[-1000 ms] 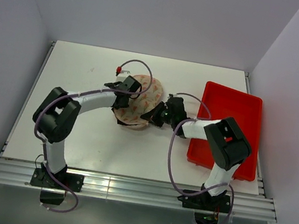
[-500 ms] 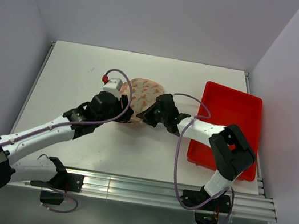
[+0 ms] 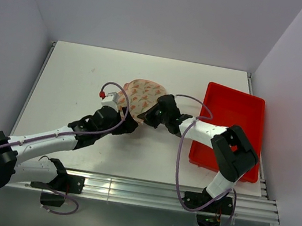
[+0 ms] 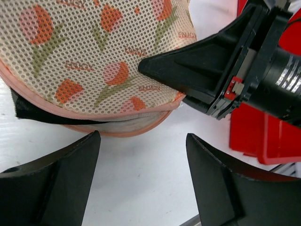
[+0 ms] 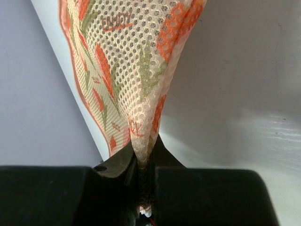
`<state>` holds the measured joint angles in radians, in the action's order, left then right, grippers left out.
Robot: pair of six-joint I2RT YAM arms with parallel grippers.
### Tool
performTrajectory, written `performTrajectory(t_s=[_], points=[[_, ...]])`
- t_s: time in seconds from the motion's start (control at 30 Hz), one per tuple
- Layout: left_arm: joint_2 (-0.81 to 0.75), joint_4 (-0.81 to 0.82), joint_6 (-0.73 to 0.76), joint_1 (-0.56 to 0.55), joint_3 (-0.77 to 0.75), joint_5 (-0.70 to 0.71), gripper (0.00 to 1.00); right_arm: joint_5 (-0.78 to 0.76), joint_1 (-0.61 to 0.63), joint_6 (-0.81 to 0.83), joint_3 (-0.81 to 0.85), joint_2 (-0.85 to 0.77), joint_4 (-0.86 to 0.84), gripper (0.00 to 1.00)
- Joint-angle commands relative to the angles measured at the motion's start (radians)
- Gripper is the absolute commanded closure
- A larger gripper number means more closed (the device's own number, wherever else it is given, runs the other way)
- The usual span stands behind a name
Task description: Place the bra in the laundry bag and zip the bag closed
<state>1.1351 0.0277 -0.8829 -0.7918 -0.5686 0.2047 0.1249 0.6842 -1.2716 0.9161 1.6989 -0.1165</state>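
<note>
Grip of right tool [image 5: 145, 155] on laundry bag [image 4: 94, 61] edge; left tool [image 4: 141, 141] released, left arm [image 3: 47, 137] outstretched.

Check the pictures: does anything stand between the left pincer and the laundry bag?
Nothing visible does. Only bare white table lies between the open left pincer and the laundry bag with its pink rim. The right pincer, shut on the bag's fabric, stands at the bag's side, beside that gap.
</note>
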Motion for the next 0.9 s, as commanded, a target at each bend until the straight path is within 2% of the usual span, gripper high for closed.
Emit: performTrajectory(t_s=[0.0,0.23,0.37,0.53,0.73,0.87], points=[[0.0,0.07,-0.114,-0.003,0.006,0.036,0.2,0.007,0.008,-0.015,0.001,0.001,-0.077,1.0],[-0.02,0.052,-0.254,-0.001,0.024,0.019,0.19,0.01,0.008,-0.014,-0.013,-0.004,-0.101,1.0],[-0.023,-0.081,-0.323,-0.003,-0.011,0.018,0.2,0.015,0.008,-0.012,-0.008,0.004,-0.112,1.0],[-0.023,-0.127,-0.361,0.005,-0.008,0.032,0.19,0.016,0.008,-0.02,-0.022,0.005,-0.137,1.0],[-0.058,-0.008,-0.376,0.026,0.038,0.065,0.19,0.015,0.008,-0.018,-0.029,-0.008,-0.138,1.0],[-0.041,0.004,-0.376,0.054,0.029,0.073,0.19,0.015,0.008,-0.021,-0.034,-0.012,-0.147,1.0]])
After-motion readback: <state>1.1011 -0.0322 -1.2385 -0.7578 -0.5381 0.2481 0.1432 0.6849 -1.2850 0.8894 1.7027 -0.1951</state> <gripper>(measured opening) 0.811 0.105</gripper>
